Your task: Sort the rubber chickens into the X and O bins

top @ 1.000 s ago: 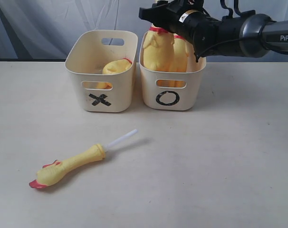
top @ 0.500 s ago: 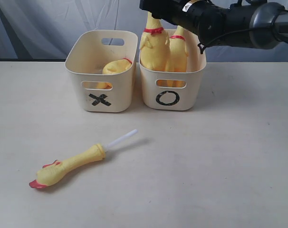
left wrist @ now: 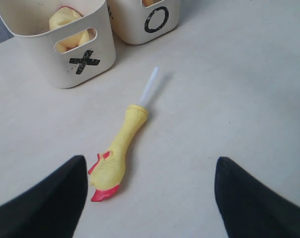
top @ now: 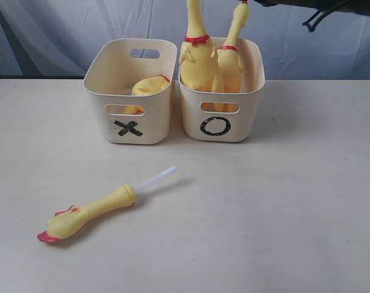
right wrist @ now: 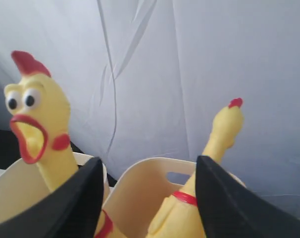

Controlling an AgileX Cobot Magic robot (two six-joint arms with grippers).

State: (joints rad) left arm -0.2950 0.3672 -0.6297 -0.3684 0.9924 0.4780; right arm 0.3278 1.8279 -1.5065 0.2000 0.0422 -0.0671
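Now that the right arm [top: 331, 5] is pulling up and away, only a dark sliver of it is showing at the upper right of the outside view, where a moment ago it was hanging right over the O bin [top: 246, 116]. The right hand [right wrist: 147, 163] is carrying nothing, its two fingers standing well apart with only open air between them.

The two whole chickens are standing upright side by side in the O bin, the taller chicken [top: 199, 58] left of the shorter chicken [top: 229, 61], with their necks sticking well above the rim. I am taking that drop as finished.

The headless body [top: 149, 85] is lying in the X bin [top: 96, 91]. So what is left, to my eye, is the head-and-neck piece [top: 93, 210] with its white tube [top: 155, 178], lying on the desk [top: 282, 213] at the lower left, well apart from both bins. The left hand [left wrist: 150, 161] is hovering over it, wide open and empty.

Of the two chickens' heads, only the taller one's is running off the top edge of the outside view. The right wrist view is giving one face clearly and only the back of the other head. Their lower halves are hiding behind the bin wall, as is most of the headless body. Neither hand is appearing in the outside view.
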